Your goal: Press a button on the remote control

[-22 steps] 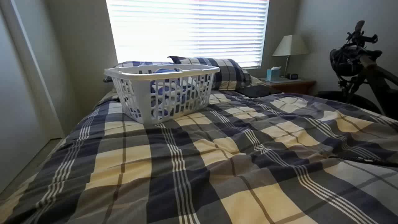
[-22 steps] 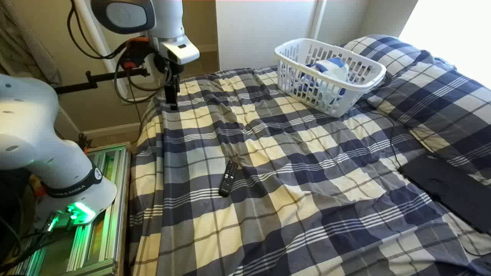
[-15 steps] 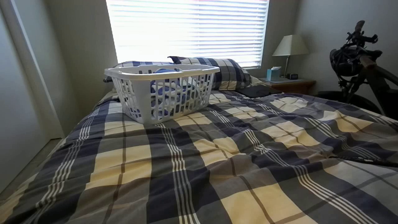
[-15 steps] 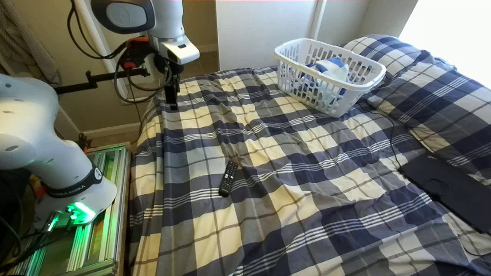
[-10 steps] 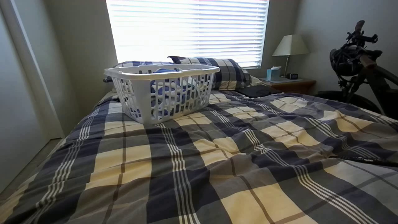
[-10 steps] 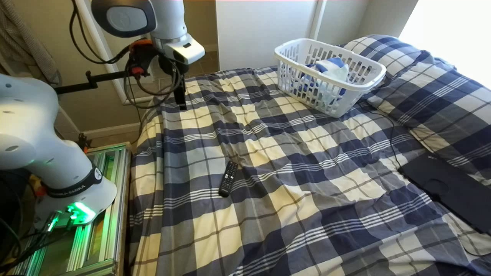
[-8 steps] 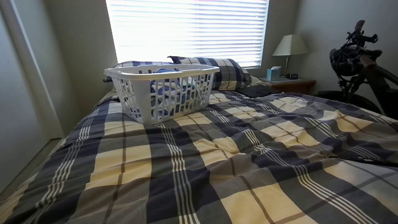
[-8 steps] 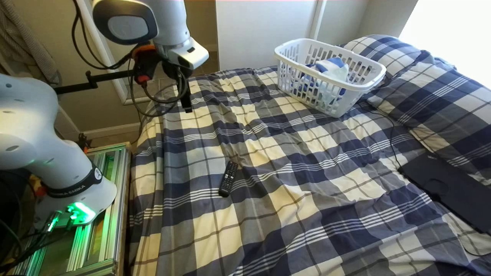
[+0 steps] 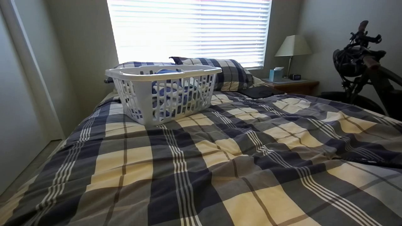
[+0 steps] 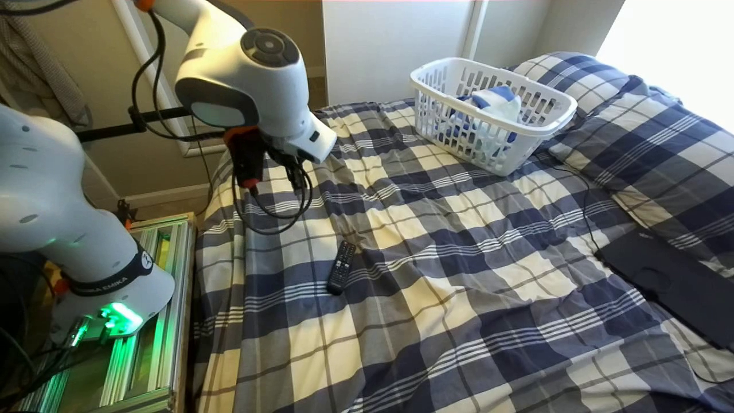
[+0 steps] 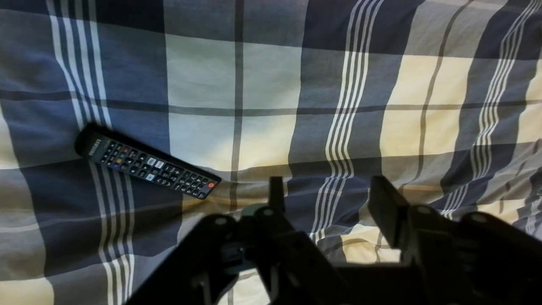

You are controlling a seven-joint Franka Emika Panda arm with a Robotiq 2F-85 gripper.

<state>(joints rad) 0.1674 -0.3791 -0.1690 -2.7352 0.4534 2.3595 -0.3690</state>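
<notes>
In the wrist view, the Samsung remote control [image 11: 148,162] lies left on the plaid bedspread [image 11: 271,140]; the Robotiq gripper [image 11: 329,199], spread and empty, hangs lower right, apart. Reaching and pressing apparently remain.

Wrinkled fabric bed cover [image 9: 125,163] in navy, grey and cream plaid. In an exterior view: white slatted plastic laundry basket [image 9: 144,100], upright on the cover at ten o'clock, containing blue-and-white cloth [image 10: 499,102]. Plaid fabric pillow [image 9: 232,73] at one o'clock. White slatted window blinds [image 9: 232,34] at twelve. Brown wooden nightstand [image 9: 309,85] between two and three, bearing pale-shaded table lamp [image 9: 293,47], teal tissue box [image 9: 276,76] and small black box [image 9: 295,77]. Dark bicycle [image 9: 372,62] on the same bearing, farther out. In an exterior view: flat black rectangular device [image 10: 688,287] lying on the cover between three and four; thin black cable [image 10: 586,198] reaches its edge. Grey textured cloth [image 10: 40,66] hangs at ten o'clock.
</notes>
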